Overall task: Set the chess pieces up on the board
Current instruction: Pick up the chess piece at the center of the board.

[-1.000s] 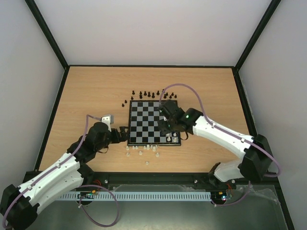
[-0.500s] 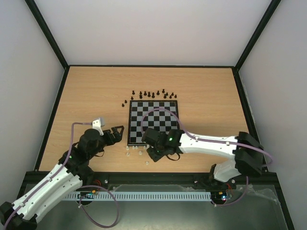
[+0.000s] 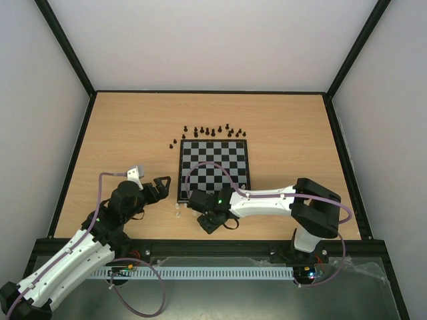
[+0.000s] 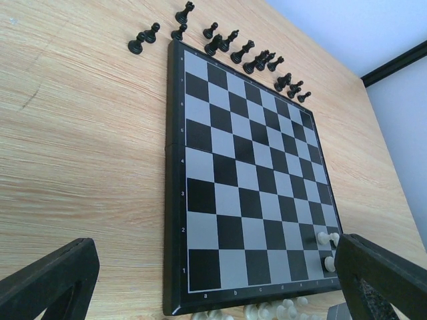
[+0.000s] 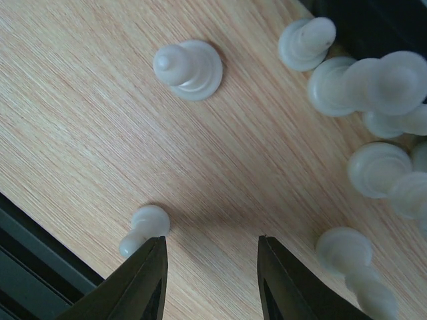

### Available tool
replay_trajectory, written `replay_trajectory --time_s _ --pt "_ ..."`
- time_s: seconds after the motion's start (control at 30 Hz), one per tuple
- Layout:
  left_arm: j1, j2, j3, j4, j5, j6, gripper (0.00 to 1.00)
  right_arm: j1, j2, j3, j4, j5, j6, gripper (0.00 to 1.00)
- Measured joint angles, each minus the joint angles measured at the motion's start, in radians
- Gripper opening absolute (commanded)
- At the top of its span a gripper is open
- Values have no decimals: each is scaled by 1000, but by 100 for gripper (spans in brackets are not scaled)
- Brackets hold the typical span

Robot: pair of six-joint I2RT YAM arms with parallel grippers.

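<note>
The board [image 3: 214, 167] lies mid-table; it also fills the left wrist view [image 4: 247, 167]. Black pieces [image 3: 210, 131] stand in a loose row on the table beyond its far edge [image 4: 247, 57]. A few white pieces [image 4: 327, 239] stand on the board's near right corner. Several white pieces [image 5: 373, 87] cluster on the table in front of the board. My right gripper [image 5: 210, 267] is open and empty, low over the table [image 3: 210, 222]. A white pawn [image 5: 143, 229] stands upright just outside the left finger. My left gripper [image 3: 162, 187] is open and empty, left of the board.
An upright white pawn [image 5: 189, 68] stands apart from the cluster. Another white piece [image 5: 343, 250] stands right of my right finger. Two white pieces [image 3: 177, 211] sit by the board's near left corner. The table's dark front edge [image 5: 27, 253] is close behind the pawn.
My right arm has swung from the board's near right corner down and left to the table in front of the board. My left arm has drawn back a little.
</note>
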Motion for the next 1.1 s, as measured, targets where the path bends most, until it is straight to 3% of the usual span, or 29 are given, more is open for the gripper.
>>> replay_trajectory --time_s 0.87,1.1 --pt "0 69 -34 32 -1 -4 99 31 -12 20 21 -25 -4 38" --pt "0 68 -34 32 -1 -4 100 35 5 38 31 -34 -8 32"
